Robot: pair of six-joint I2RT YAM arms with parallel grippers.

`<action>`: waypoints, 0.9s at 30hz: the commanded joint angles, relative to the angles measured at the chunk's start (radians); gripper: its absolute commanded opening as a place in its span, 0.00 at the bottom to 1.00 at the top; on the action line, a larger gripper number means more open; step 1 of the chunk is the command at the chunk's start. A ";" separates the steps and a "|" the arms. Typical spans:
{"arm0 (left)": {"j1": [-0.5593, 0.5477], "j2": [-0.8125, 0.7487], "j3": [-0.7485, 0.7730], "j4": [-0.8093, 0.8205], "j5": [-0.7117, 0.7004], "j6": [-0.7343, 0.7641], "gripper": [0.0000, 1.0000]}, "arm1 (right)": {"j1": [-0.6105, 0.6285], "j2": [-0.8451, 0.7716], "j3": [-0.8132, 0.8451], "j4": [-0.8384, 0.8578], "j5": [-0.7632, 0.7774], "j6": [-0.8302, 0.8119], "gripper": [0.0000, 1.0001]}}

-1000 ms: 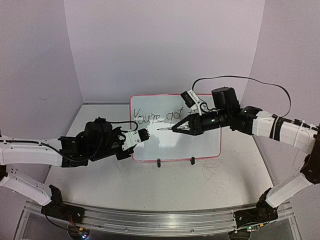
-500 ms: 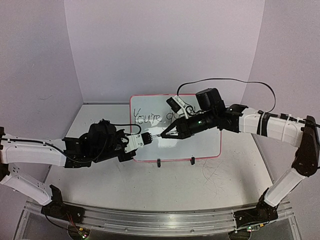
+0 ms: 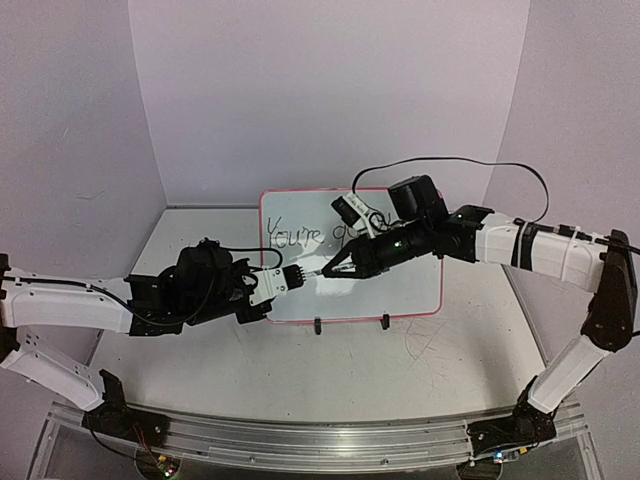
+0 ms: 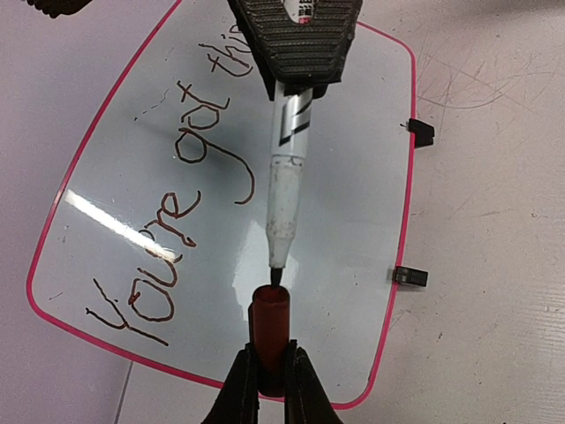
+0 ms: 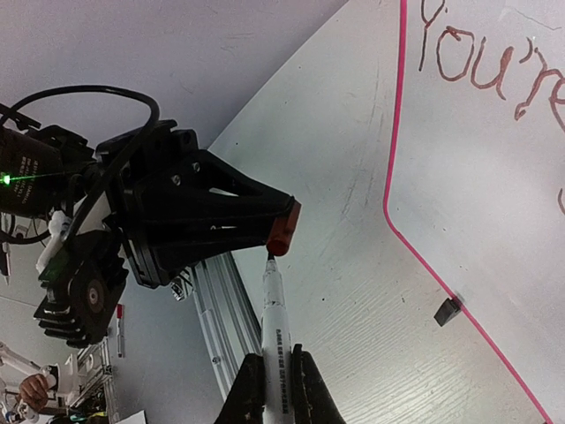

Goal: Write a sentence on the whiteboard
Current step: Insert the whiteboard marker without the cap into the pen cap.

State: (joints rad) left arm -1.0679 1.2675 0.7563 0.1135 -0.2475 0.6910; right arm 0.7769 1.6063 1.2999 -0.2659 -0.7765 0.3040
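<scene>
Left jaws pinch the cap (image 4: pixel 270 325), right jaws the marker (image 4: pixel 288 177) (tip at cap).

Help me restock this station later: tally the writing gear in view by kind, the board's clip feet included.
whiteboard: 1
marker: 1
marker cap: 1
black clip feet: 2
Total: 5
</scene>
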 commanded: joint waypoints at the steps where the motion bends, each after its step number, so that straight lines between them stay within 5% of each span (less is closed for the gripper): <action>1: -0.004 -0.002 -0.002 0.034 -0.006 0.009 0.00 | 0.013 0.018 0.051 -0.004 0.015 -0.019 0.00; 19: -0.029 0.008 0.016 0.024 -0.039 0.023 0.00 | 0.045 0.080 0.108 -0.024 0.069 0.011 0.00; 27: -0.054 0.012 0.080 -0.067 -0.061 0.007 0.00 | 0.091 0.171 0.224 -0.174 0.156 0.027 0.00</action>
State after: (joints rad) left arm -1.1007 1.2792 0.7600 0.0725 -0.3091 0.7071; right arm 0.8302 1.7251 1.4274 -0.3532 -0.7117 0.3168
